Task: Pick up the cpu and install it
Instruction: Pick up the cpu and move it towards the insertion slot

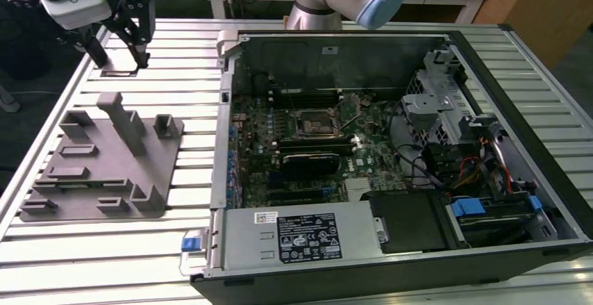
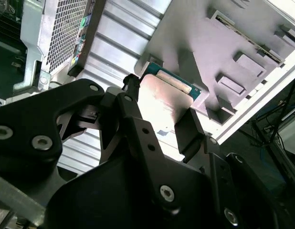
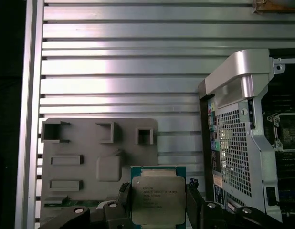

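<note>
Two opposite edges of the small flat square silvery-topped cpu (image 3: 155, 193) are clamped by the black claw (image 1: 121, 65), well above the slatted metal desk (image 1: 185, 41), at 12 o'clock of the large grey plastic fixture block (image 1: 102, 159). The black-framed square motherboard socket (image 1: 315, 121) is noted toward 4 o'clock of the claw in the exterior view.

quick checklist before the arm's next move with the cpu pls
1. Grip: ok, the gripper is shut on the cpu, metal top up.
2. Clear of the fixture block: ok, the cpu is held off it.
3. Chip level: ok, it looks flat in the first wrist view.
4. Is the socket open and empty: cannot tell.
5. Is the computer case open on top: ok.
6. Chip orientation matching the socket: cannot tell.
</note>
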